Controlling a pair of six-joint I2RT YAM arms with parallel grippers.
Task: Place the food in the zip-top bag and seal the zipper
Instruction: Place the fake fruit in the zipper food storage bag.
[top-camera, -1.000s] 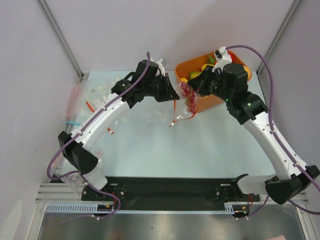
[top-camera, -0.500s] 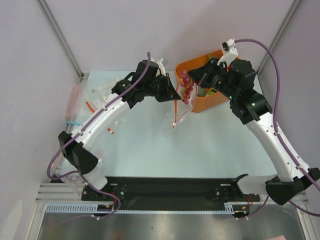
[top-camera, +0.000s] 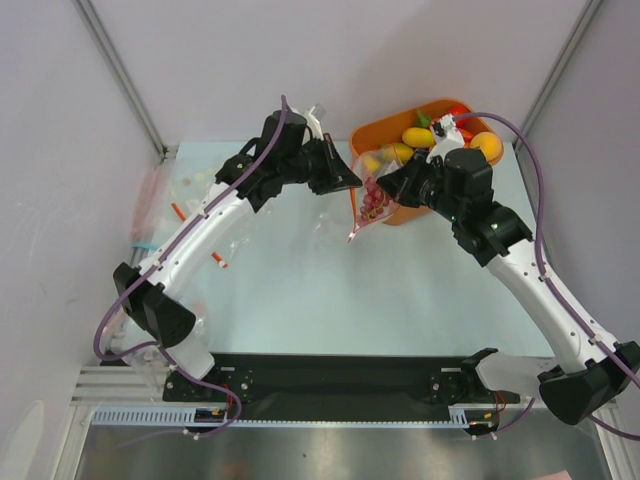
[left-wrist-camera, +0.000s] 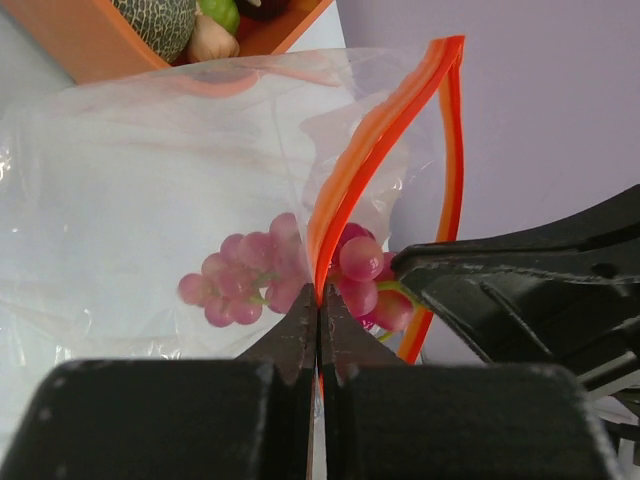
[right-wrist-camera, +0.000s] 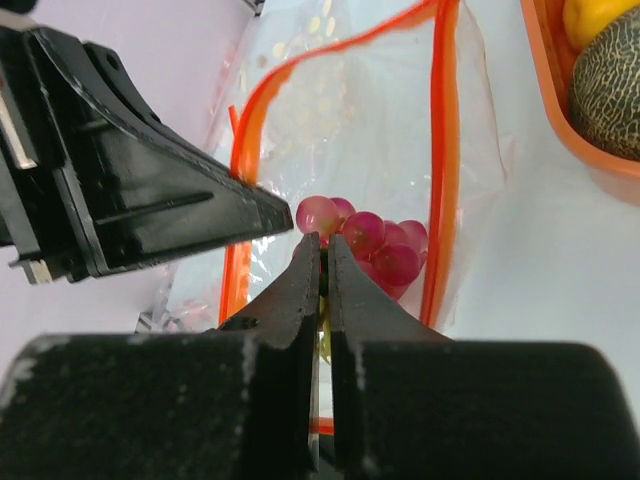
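Observation:
The clear zip-top bag (left-wrist-camera: 150, 180) hangs in the air beside the orange tub. My left gripper (top-camera: 350, 183) (left-wrist-camera: 320, 298) is shut on its red-orange zipper (left-wrist-camera: 380, 130) (right-wrist-camera: 445, 150), and the mouth gapes. My right gripper (top-camera: 388, 188) (right-wrist-camera: 323, 245) is shut on the green stem of the purple grapes (top-camera: 372, 200) (right-wrist-camera: 385, 248). The bunch sits in the bag's mouth, between the two zipper strips, right in front of the left fingertips. More food lies in the tub: a yellow mango (top-camera: 417, 137) and an orange (top-camera: 487, 147).
The orange tub (top-camera: 375, 131) stands at the back right of the table, just behind both grippers, with a netted melon (right-wrist-camera: 612, 90) inside. Spare clear bags (top-camera: 190, 190) and small red pieces (top-camera: 178, 210) lie at the left. Purple walls and metal posts close in the back.
My right gripper lifted the grapes toward the tub, then brought them down into the bag's mouth. The left gripper has shifted slightly up and back while holding the zipper.

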